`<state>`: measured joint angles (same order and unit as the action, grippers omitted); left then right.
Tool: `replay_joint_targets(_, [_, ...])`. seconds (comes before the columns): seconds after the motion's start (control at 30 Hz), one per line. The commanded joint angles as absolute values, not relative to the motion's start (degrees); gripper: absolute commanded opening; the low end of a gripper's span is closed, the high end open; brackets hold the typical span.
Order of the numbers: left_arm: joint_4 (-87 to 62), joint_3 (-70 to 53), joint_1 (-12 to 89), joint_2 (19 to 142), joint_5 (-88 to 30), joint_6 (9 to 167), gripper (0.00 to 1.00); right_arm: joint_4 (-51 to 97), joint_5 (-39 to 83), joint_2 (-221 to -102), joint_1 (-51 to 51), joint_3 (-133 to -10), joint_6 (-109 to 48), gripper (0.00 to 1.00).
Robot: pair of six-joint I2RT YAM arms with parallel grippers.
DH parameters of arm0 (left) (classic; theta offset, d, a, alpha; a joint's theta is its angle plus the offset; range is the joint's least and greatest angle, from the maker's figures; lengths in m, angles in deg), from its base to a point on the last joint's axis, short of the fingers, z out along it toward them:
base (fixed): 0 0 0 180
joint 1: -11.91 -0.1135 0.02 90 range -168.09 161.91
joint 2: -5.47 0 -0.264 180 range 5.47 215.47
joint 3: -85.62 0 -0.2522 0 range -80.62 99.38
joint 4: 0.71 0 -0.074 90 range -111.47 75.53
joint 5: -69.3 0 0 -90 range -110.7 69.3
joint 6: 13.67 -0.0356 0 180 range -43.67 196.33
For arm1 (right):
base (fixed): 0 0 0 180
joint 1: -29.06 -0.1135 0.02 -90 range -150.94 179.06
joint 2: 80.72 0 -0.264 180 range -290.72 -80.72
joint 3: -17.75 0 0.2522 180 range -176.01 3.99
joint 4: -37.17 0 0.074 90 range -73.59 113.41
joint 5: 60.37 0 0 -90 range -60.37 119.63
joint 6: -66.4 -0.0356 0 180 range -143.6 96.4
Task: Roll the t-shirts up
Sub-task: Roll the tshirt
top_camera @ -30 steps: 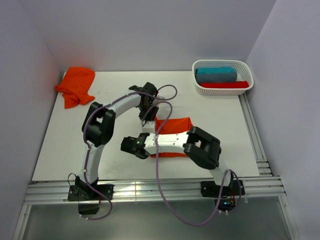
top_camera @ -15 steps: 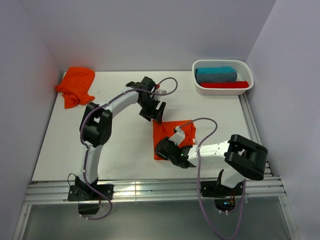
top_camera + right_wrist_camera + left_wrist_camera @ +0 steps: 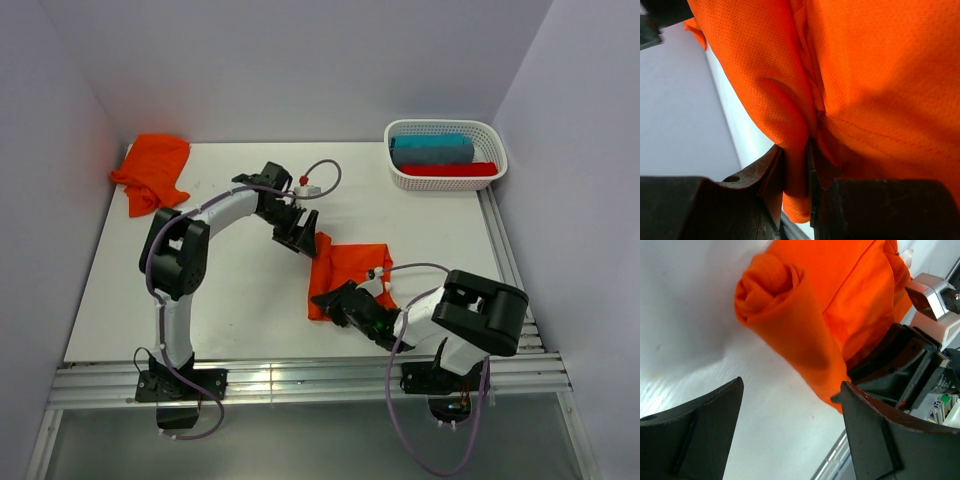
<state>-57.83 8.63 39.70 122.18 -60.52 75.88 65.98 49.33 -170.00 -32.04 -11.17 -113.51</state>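
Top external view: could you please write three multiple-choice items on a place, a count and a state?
1. Where does the basket stand? A the table's far right corner; B its near left corner; C its centre.
2. How many orange t-shirts lie outside the basket? A one; B two; C four.
3. The right gripper is: A open above the basket; B out of view; C shut on the central t-shirt.
A: it sits far right. B: the far-left t-shirt and the central one. C: fabric is pinched between its fingers.
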Motion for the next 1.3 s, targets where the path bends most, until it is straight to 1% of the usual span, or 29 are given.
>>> replay_joint_targets(0.0, [-52.62, 7.71, 40.82, 125.43, -64.47, 74.39, 0.83, 67.17, 44.22, -173.27, -31.41, -8.23, -114.13, 0.19])
replay_joint_targets(0.17, [-48.49, 7.79, 41.53, 128.42, -63.95, 78.87, 0.82, 73.06, 42.55, -176.08, -30.53, -6.47, -114.39, 0.19])
replay_joint_targets(0.27, [-48.83, 9.63, 42.40, 130.89, -60.79, 80.19, 0.78, 76.84, 41.14, -177.92, -29.91, -5.24, -114.22, 0.20])
replay_joint_targets(0.37, [-49.54, 11.39, 43.63, 132.21, -57.10, 81.77, 0.69, 78.69, 40.26, -179.51, -29.47, -4.98, -114.04, 0.22])
replay_joint_targets(0.4, [-49.98, 11.92, 43.99, 132.56, -55.26, 82.12, 0.60, 78.87, 40.00, -179.95, -29.30, -4.89, -113.61, 0.23])
replay_joint_targets(0.47, [-52.08, 13.33, 45.39, 132.91, -50.79, 82.13, 0.51, 78.61, 39.74, -179.95, -29.12, -4.71, -112.99, 0.26])
replay_joint_targets(0.5, [-52.96, 13.77, 45.83, 133.00, -48.50, 82.48, 0.38, 78.17, 39.82, -179.08, -29.12, -4.71, -112.73, 0.28])
replay_joint_targets(0.53, [-54.45, 14.73, 46.44, 133.09, -45.43, 82.22, 0.33, 75.64, 40.08, -178.38, -29.12, -4.89, -112.29, 0.33])
replay_joint_targets(0.57, [-55.51, 15.26, 46.71, 133.18, -43.40, 82.04, 0.28, 73.79, 40.43, -177.32, -29.21, -4.89, -111.76, 0.37])
replay_joint_targets(0.6, [-56.47, 15.79, 46.97, 133.53, -41.73, 82.04, 0.18, 69.60, 40.70, -174.79, -29.12, -5.24, -110.80, 0.40])
replay_joint_targets(0.63, [-57.44, 16.40, 47.15, 133.70, -40.66, 81.78, 0.14, 67.12, 41.14, -173.29, -29.21, -5.50, -110.36, 0.46])
replay_joint_targets(0.7, [-59.56, 17.20, 47.77, 133.62, -37.08, 81.25, 0.08, 61.24, 42.80, -167.68, -29.38, -6.73, -108.69, 0.52])
replay_joint_targets(0.73, [-59.99, 17.20, 47.94, 133.44, -36.35, 81.07, 0.07, 53.37, 43.59, -165.65, -29.64, -7.60, -107.99, 0.56])
replay_joint_targets(0.8, [-60.61, 17.03, 48.21, 133.00, -34.69, 80.63, 0.06, 43.68, 47.27, -159.51, -30.61, -11.55, -106.15, 0.60])
replay_joint_targets(0.83, [-60.79, 17.11, 48.21, 132.91, -34.59, 80.46, 0.06, 34.75, 48.42, -157.82, -31.05, -12.96, -105.61, 0.62])
replay_joint_targets(0.93, [-61.58, 17.20, 48.21, 132.91, -33.62, 79.93, 0.06, 24.51, 51.94, -151.23, -32.02, -15.87, -104.46, 0.63])
replay_joint_targets(1.0, [-61.85, 17.11, 48.30, 132.65, -33.62, 79.58, 0.06, 20.44, 53.53, -146.15, -32.11, -16.92, -104.46, 0.63])
replay_joint_targets(1.1, [-61.85, 16.94, 48.30, 132.65, -33.80, 79.14, 0.06, 15.69, 55.99, -142.08, -32.11, -18.07, -103.94, 0.61])
replay_joint_targets(1.13, [-62.02, 16.94, 48.30, 132.74, -33.80, 79.14, 0.06, 14.29, 56.26, -141.81, -31.76, -18.42, -103.33, 0.59])
replay_joint_targets(1.27, [-61.85, 16.94, 48.38, 133.09, -33.10, 79.23, 0.06, 13.57, 56.26, -142.51, -30.62, -21.57, -100.43, 0.59])
